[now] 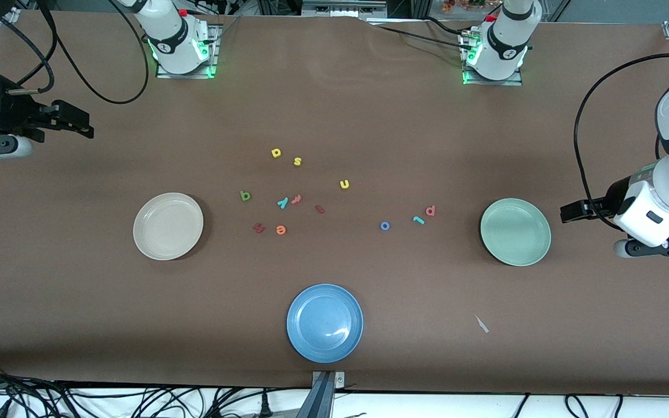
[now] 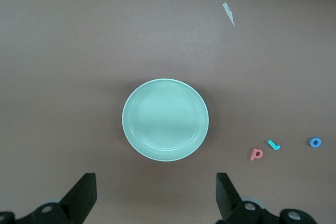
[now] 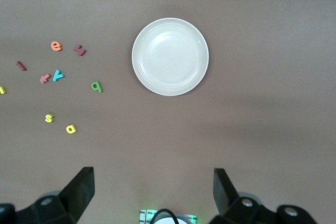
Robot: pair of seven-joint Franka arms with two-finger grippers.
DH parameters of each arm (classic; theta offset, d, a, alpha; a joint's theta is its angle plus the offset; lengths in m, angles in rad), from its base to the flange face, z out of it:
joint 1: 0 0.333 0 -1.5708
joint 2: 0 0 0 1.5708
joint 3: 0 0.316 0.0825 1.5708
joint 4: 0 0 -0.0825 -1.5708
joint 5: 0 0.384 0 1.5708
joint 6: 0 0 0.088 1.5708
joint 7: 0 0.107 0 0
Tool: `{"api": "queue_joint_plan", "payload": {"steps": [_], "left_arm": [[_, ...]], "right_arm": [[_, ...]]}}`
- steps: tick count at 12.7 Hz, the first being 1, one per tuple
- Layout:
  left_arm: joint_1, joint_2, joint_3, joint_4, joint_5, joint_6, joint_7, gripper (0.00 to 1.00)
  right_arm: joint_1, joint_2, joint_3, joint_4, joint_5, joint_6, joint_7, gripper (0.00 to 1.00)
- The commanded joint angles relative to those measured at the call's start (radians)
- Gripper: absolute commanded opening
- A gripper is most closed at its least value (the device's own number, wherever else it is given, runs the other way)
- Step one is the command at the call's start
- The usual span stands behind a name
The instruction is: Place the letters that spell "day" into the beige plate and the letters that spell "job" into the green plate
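Both claws hang in the air with their fingers spread wide and nothing between them. In the front view the left claw (image 1: 569,212) is mostly hidden by its white wrist at the left arm's end of the desk (image 1: 369,116), beside the green plate (image 1: 515,231). The right claw (image 1: 76,123) sticks out from the picture's edge at the right arm's end, and most of that arm is cut off. Each wrist view shows the two dark fingertips, a plate and some letters.

Nearest the front camera sits a blue plate (image 1: 324,323), with a small white scrap (image 1: 481,324) toward the left arm's end. Farther back, the beige plate (image 1: 168,226) and the green plate lie well apart, both with nothing in them.

Between them the tiny letters lie on the desk. A blue "o" (image 1: 385,226), a teal "j" (image 1: 418,219) and a pink letter (image 1: 430,211) sit near the green plate. An orange "e" (image 1: 280,230), a dark red letter (image 1: 258,227), a teal "y" (image 1: 282,202) and a green letter (image 1: 245,195) lie closer to the beige plate. Farther still are a yellow "u" (image 1: 344,184), a yellow "s" (image 1: 297,161) and a round yellow letter (image 1: 276,152). Two more reddish letters by the "y" are too small to read.
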Motion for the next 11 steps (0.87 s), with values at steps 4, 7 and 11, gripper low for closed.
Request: {"api": "queue_joint_plan", "payload": {"steps": [4,7,11], "left_arm": [[0.003,-0.01,0.004,-0.009,-0.015,0.002,0.021,1.0],[0.001,-0.01,0.004,-0.009,-0.017,0.002,0.021,1.0],[-0.001,-0.01,0.004,-0.007,-0.017,0.002,0.02,1.0]], "right_arm": [[0.002,-0.004,-0.001,-0.001,-0.017,0.008,-0.014,1.0],[0.0,-0.004,-0.001,-0.004,-0.015,0.006,-0.015,1.0],[0.005,0.0,0.001,-0.006,-0.014,-0.002,-0.015,1.0]]}}
